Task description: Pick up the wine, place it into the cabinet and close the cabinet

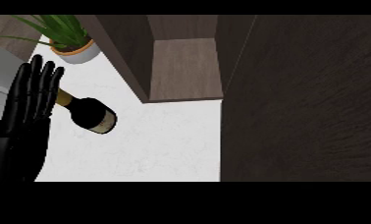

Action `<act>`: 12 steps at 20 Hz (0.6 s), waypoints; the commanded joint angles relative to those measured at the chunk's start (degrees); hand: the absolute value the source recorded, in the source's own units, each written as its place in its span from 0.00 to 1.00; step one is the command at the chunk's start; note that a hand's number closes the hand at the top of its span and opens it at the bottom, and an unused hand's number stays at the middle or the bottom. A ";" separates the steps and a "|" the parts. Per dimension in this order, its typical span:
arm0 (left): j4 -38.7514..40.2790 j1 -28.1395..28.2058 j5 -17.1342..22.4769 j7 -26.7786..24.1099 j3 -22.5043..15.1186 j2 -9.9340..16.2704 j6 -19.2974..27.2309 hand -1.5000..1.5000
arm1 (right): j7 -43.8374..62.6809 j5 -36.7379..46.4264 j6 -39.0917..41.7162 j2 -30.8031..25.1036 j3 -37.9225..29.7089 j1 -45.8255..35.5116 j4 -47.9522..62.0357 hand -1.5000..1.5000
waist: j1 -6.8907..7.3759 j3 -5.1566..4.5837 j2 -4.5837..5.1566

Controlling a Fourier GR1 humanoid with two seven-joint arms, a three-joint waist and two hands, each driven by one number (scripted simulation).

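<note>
Head view: I see my left hand (29,105) flat, fingers straight, at nine o'clock; wine (91,113) stands beside it, cabinet (185,68) open at twelve.

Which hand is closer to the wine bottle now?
Left. The left hand, open with fingers up, is just left of the wine bottle, overlapping its neck. The right hand is not in view.

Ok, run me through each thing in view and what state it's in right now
Wine bottle: standing upright on the counter, not held.
Cabinet: open, shelf bare.
Cabinet door: swung open at the right.
Left hand: open, fingers straight, at the left edge beside the bottle.
Right hand: not in view.
Potted plant: upright.
</note>
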 commanded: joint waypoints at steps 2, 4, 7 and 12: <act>8.12 -11.19 2.08 3.31 2.22 0.72 -1.19 0.00 | 2.66 -1.51 1.00 -0.50 -0.41 5.47 -9.74 0.00 | 1.97 -0.28 0.04; 15.32 -19.79 5.23 6.10 6.42 1.84 -1.18 0.00 | -2.14 1.38 0.96 1.90 3.41 9.77 -8.56 0.00 | 1.40 -0.27 0.15; 18.16 -17.72 8.80 11.30 2.60 -4.09 -0.06 0.00 | 2.19 -3.70 9.34 -0.18 12.38 7.95 -6.48 0.00 | 1.62 -0.30 0.40; 18.81 -25.51 8.40 19.21 2.20 -5.40 3.79 0.00 | 7.40 -7.22 10.80 -1.97 13.64 13.92 -16.12 0.00 | 1.93 -0.25 -0.08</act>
